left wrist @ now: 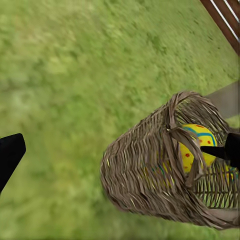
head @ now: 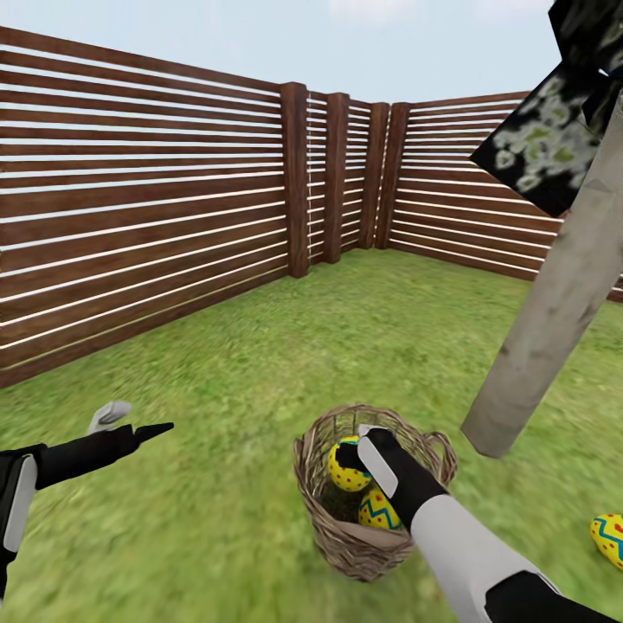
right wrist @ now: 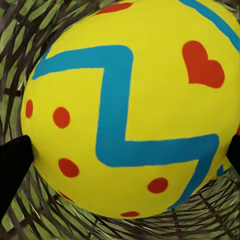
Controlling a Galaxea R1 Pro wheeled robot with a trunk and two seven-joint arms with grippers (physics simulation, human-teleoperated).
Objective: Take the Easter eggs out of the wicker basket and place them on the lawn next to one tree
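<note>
The right gripper is down inside the basket, which stands on the lawn at about 6 o'clock in the head view. Its jaws are apart, one on each side of the upper egg; the right wrist view has that egg close up with a dark fingertip at either edge. Whether the pads already touch the shell cannot be told.

A lower egg lies just under it in the basket. A third egg lies on the grass at 4 o'clock, near the foot of the tree, whose trunk meets the ground at 3 o'clock of the basket.

The step in hand looks like gripping the upper egg. To do it well, close across the widest part, slowly, since a smooth round shell may squirt out of a grip set too high or low. Then lift straight up, clear of the rim and loop handle, so the light basket is not tipped or dragged.

The left gripper hangs at 8 o'clock with its jaws apart, holding nothing, well apart from the basket.
</note>
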